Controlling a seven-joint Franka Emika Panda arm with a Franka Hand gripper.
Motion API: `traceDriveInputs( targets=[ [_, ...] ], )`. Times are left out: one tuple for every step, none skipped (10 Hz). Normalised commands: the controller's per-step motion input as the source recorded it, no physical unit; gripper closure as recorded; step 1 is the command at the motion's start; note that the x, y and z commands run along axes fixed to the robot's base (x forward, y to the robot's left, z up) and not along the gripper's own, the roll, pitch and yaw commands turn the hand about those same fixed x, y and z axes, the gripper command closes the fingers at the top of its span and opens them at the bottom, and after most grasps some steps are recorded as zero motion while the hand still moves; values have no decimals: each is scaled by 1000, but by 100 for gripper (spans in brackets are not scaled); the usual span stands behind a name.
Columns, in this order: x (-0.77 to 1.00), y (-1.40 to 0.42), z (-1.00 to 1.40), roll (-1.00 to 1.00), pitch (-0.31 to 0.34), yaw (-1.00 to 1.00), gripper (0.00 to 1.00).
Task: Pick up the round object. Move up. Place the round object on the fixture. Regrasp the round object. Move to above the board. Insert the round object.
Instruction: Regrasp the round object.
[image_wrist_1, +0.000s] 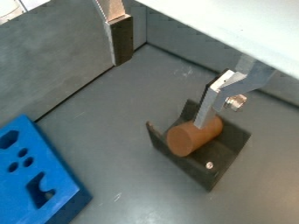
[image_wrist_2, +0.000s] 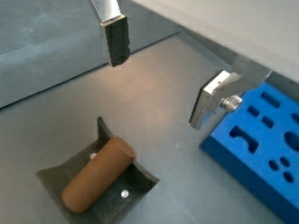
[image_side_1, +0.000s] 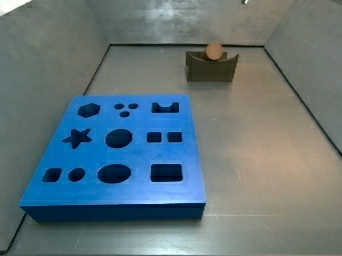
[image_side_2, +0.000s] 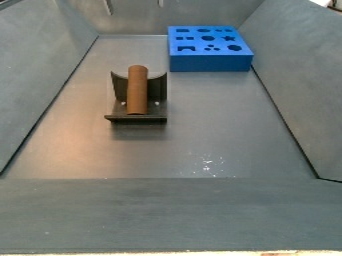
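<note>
The round object (image_wrist_1: 193, 136), a short brown peg with a tan end, lies in the cradle of the dark fixture (image_wrist_1: 222, 164). It also shows in a wrist view (image_wrist_2: 100, 175) and in both side views (image_side_1: 213, 50) (image_side_2: 135, 87). My gripper (image_wrist_1: 163, 74) is open and empty, raised above the floor beside the fixture, with nothing between its fingers (image_wrist_2: 117, 44). The blue board (image_side_1: 120, 150) with its shaped holes lies flat, well apart from the fixture (image_side_1: 210, 68). The gripper is almost out of sight in both side views.
Grey walls enclose the floor on all sides (image_side_1: 80, 60). The board (image_side_2: 210, 47) sits near one end of the bin and the fixture (image_side_2: 134, 112) toward the other. Bare grey floor (image_side_2: 201, 140) lies between them.
</note>
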Motion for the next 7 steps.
traceDriveInputs(
  targets=[
    [-19, -21, 14, 1000, -36, 19, 0],
    [-16, -21, 15, 1000, -41, 19, 0],
    [-15, -22, 15, 1000, -45, 20, 0],
    [-18, -21, 13, 1000, -47, 20, 0],
    [-20, -20, 11, 1000, -47, 21, 0],
    [-20, -19, 13, 1000, -47, 21, 0],
    [-20, -21, 13, 1000, -47, 21, 0]
  ],
)
